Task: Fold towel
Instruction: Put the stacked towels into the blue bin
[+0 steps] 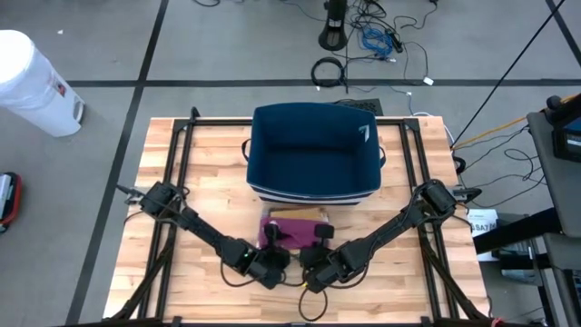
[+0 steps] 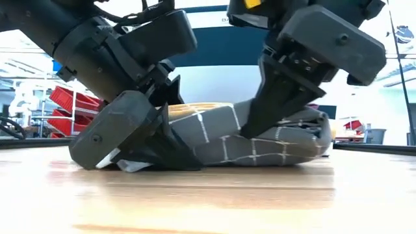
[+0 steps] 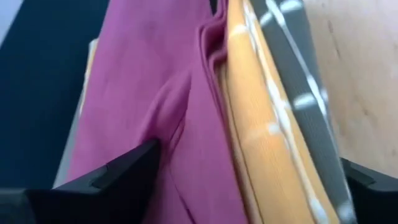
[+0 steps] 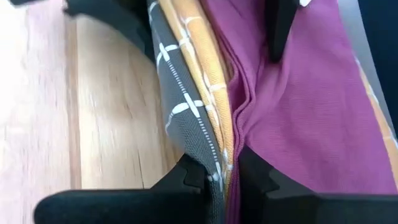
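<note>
A stack of folded towels lies on the wooden table (image 1: pixel 182 182) just in front of the navy bin (image 1: pixel 313 154): magenta (image 1: pixel 292 227) on top, orange (image 3: pixel 261 143) in the middle, grey with a white grid (image 2: pixel 260 146) at the bottom. My right gripper (image 4: pixel 221 177) is at the stack's near right edge, shut on its layers. My left gripper (image 3: pixel 249 193) is at the near left end, open wide, with the stack's edges showing between its fingers. In the low view both grippers (image 2: pixel 140 140) (image 2: pixel 260 127) crowd the stack from either side. My right gripper pinches the near edge of the stack between its two fingers, the grey grid layer (image 4: pixel 208 158) and the orange layer (image 4: pixel 225 155) in the gap; whether the magenta layer is in it too, I cannot tell. The fingers slant down from the near right. The stack rests on the table. My left gripper: I cannot tell whether its fingers touch the stack.
The open navy bin stands close behind the stack. A black metal frame (image 1: pixel 172 163) runs along the table's left and right sides. Bare wood lies to the left and right of the stack and along the near edge.
</note>
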